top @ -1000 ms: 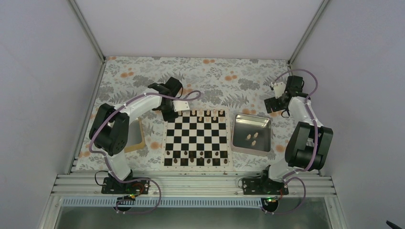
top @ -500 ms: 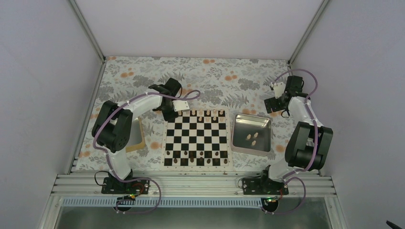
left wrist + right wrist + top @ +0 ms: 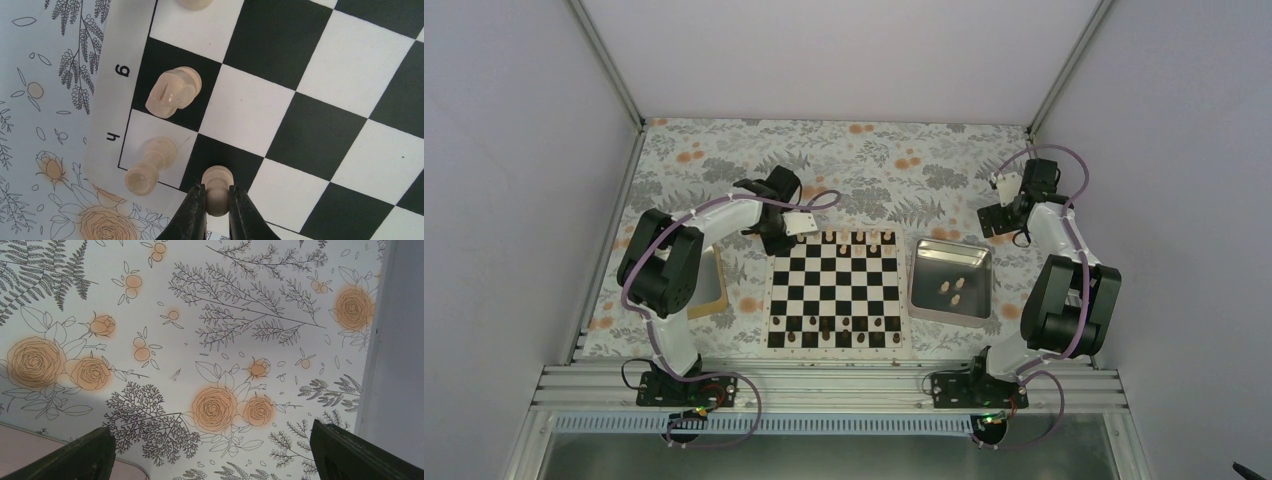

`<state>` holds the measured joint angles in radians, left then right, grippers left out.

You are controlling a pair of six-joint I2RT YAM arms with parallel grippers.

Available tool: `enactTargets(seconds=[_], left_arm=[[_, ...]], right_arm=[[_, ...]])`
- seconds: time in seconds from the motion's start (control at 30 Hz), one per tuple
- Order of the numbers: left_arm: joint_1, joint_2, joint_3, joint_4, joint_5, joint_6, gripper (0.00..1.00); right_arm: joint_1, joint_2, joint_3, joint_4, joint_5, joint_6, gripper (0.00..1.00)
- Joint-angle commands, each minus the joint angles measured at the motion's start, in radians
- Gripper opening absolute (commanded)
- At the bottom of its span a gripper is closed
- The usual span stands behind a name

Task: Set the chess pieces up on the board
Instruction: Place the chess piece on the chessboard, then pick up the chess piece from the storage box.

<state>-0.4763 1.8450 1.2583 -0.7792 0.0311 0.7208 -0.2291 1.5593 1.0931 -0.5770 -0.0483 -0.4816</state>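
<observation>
The board (image 3: 834, 290) lies mid-table. Several pale chess pieces (image 3: 860, 238) stand along its far row and dark chessmen along its near rows. My left gripper (image 3: 786, 230) is at the board's far left corner, shut on a pale pawn (image 3: 217, 192). The pawn's base is on or just over a black square of the board (image 3: 280, 100). Beside it a pale rook (image 3: 150, 165) and a pale knight (image 3: 172, 92) stand on the h and g squares. My right gripper (image 3: 1000, 220) is open and empty over the tablecloth, also in its wrist view (image 3: 215, 460).
A steel tray (image 3: 934, 262) right of the board holds three pale pieces (image 3: 954, 290). A wooden-edged tray (image 3: 716, 285) lies left of the board, partly under the left arm. The grey enclosure wall (image 3: 400, 340) is close on the right gripper's right.
The left arm's elbow has shifted slightly. Its gripper stays at the board's far left corner. The right arm has not moved.
</observation>
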Motion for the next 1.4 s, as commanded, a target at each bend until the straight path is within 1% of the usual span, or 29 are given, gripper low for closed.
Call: enactTargets(seconds=[0.0, 0.13, 0.2, 0.37, 0.47, 0.57, 0.8, 0.83, 0.97, 1.07, 1.1, 1.23, 1.37], left_arm=[[0.007, 0.024, -0.005, 0.008, 0.026, 0.007, 0.08], [0.007, 0.029, -0.004, 0.002, 0.03, 0.008, 0.09], [0.007, 0.028, -0.004, -0.004, 0.035, 0.012, 0.15], [0.007, 0.028, 0.002, -0.016, 0.039, 0.011, 0.17], [0.007, 0.026, 0.019, -0.028, 0.029, 0.008, 0.22], [0.007, 0.02, 0.052, -0.057, 0.026, 0.006, 0.28], [0.003, -0.029, 0.174, -0.178, -0.019, 0.009, 0.39], [0.0, -0.032, 0.198, -0.201, -0.024, 0.01, 0.39], [-0.038, -0.029, 0.342, -0.307, -0.013, 0.012, 0.4], [-0.115, 0.001, 0.495, -0.365, -0.023, 0.001, 0.41], [-0.155, 0.024, 0.572, -0.378, -0.036, -0.004, 0.42], [-0.31, 0.163, 0.836, -0.37, -0.102, -0.042, 0.44], [-0.43, 0.353, 1.084, -0.373, -0.065, -0.04, 0.47]], right_arm=[[0.008, 0.008, 0.013, 0.006, 0.01, 0.005, 1.0], [0.008, 0.008, 0.013, 0.006, 0.01, 0.005, 1.0], [0.008, 0.01, 0.013, 0.005, 0.011, 0.005, 1.0], [0.008, 0.01, 0.011, 0.005, 0.011, 0.005, 1.0], [0.009, 0.01, 0.011, 0.004, 0.01, 0.004, 1.0], [0.009, 0.008, 0.01, 0.004, 0.006, 0.002, 1.0], [0.008, 0.007, 0.008, 0.004, 0.0, -0.002, 1.0], [0.009, 0.007, 0.008, 0.003, -0.002, -0.001, 1.0], [0.008, 0.003, 0.006, 0.005, -0.005, -0.004, 1.0], [0.008, -0.001, 0.004, 0.008, -0.006, -0.006, 1.0], [0.007, -0.002, 0.004, 0.011, -0.005, -0.005, 1.0], [0.005, -0.005, 0.009, 0.018, 0.009, 0.003, 1.0], [-0.008, -0.009, 0.019, 0.016, 0.012, 0.014, 1.0]])
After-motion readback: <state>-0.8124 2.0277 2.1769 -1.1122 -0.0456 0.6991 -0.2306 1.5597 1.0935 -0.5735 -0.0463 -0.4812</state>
